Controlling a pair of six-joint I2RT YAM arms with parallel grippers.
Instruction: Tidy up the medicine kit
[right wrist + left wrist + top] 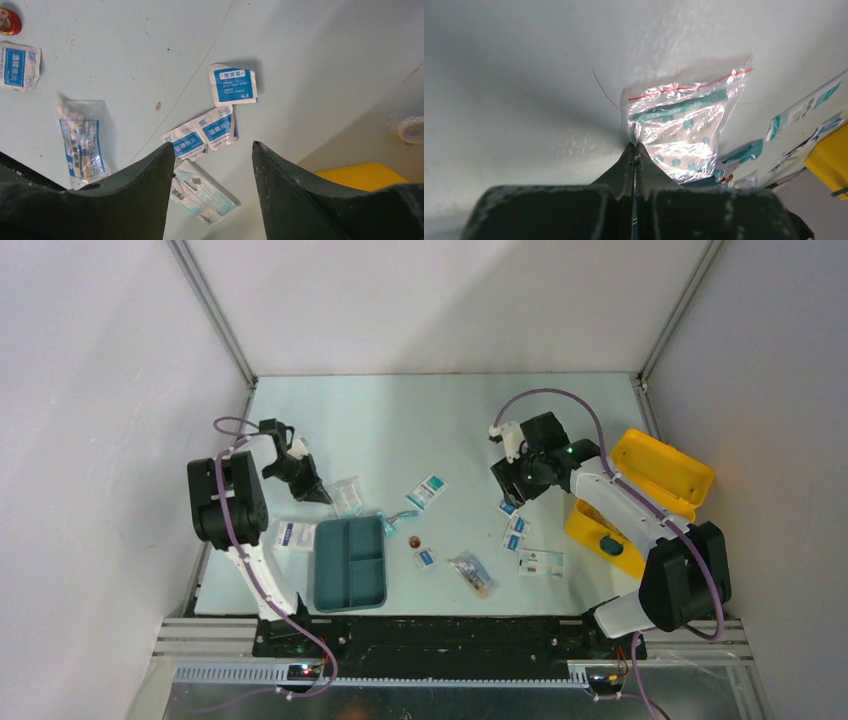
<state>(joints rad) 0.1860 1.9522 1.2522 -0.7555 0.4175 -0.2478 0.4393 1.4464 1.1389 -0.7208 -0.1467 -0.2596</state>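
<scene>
**Step in hand.** The left gripper has its jaws pressed together on the lower left edge of the clear zip bag. The hold appears to be on a thin margin of film only. The bag lies flat on the surface, left of centre in the top view.

**Recommendation.** Lift slowly and straight up. The bag is likely to sag and swing from so narrow a pinch, and a quick sideways move could pull the film free. Confirm that the bag hangs clear of the surface before carrying it.

**Right arm.** The right gripper has its jaws spread, holds nothing, and hovers over a joined pair of blue-and-white packets.

**Task item.** The medicine kit stands at the right of the top view with its lid open, partly behind the right arm.

**Edges and room.**
- The left gripper works near the left edge of the surface, with the wall panel close beside it.
- The teal tray lies just below the bag, so that path is short.
- A path to the kit would cross scattered packets and the right arm's place.
- The upper part of the surface offers the widest room for travel.
</scene>
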